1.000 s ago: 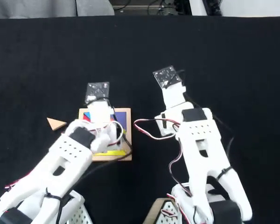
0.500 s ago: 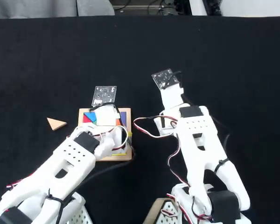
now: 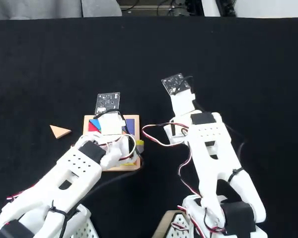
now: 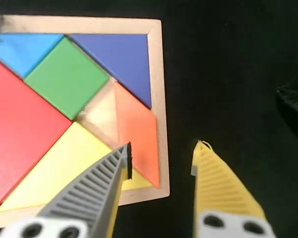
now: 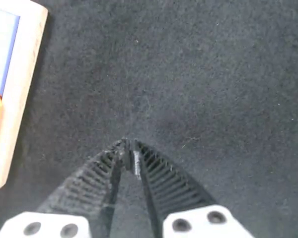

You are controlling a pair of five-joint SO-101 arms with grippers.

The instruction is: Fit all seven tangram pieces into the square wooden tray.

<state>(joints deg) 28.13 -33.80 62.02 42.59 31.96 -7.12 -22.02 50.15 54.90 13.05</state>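
- Left gripper hangs spread apart and empty, straddling one rim of the square wooden tray. Its grey finger sits over the large yellow triangle and the orange parallelogram piece, and its yellow finger sits over the black table cloth outside.
- Six coloured pieces lie in the tray. A small triangular bare-wood gap is left between the green square piece, the orange parallelogram piece and the large yellow triangle.
- The seventh piece, a pale tan wooden triangle, lies on the cloth, apart from the tray on the side away from the right arm.
- If the left gripper drops from here, the grey finger could catch the parallelogram's edge and lever it out, or push the whole tray.
- Reaching the tan triangle means crossing the filled tray, and a low sweep would probably drag seated pieces loose.
- The flat triangle gives the fingers little to pinch, so it may slip or turn in the grasp. The gap takes it one way only, and a skewed triangle would ride up on its neighbours.
- Right gripper, pressed closed on nothing, hovers over the cloth just beside a tray corner. A sideways drift could knock the tray askew.
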